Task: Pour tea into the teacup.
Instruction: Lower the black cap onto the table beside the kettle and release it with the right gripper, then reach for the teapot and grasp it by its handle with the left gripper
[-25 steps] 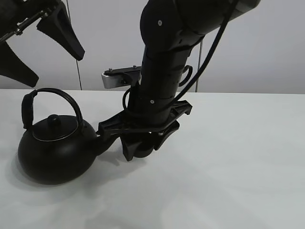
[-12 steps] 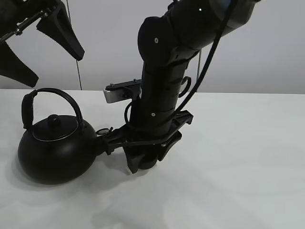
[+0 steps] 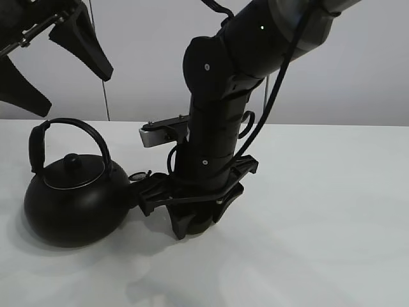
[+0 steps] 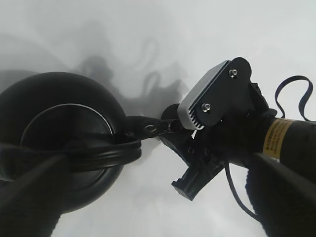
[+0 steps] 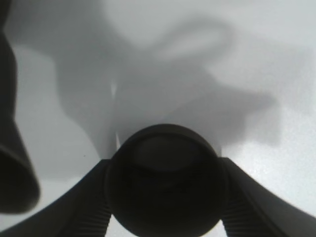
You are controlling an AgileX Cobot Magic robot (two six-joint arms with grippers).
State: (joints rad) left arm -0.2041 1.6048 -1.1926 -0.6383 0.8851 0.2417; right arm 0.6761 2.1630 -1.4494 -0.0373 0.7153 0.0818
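The big black kettle (image 3: 73,199) stands on the white table at the left, with its handle up and its spout pointing right. My right gripper (image 3: 199,220) is shut on the small black teacup (image 5: 165,190) and holds it low over the table, just right of the kettle's spout (image 3: 136,187). In the exterior view the gripper fingers mostly hide the cup. My left gripper (image 3: 56,67) is open and empty, high above the kettle. In the left wrist view it looks down on the kettle (image 4: 59,133). No tea is visible.
The white table (image 3: 319,211) stretches to the right and front. The right arm (image 3: 220,109) stands tall over the middle of the table, with a silver camera bracket (image 3: 160,134) sticking out toward the kettle handle (image 3: 38,144).
My right arm has lowered the teacup toward the table, a little nearer the front. The kettle and the left gripper have not moved.
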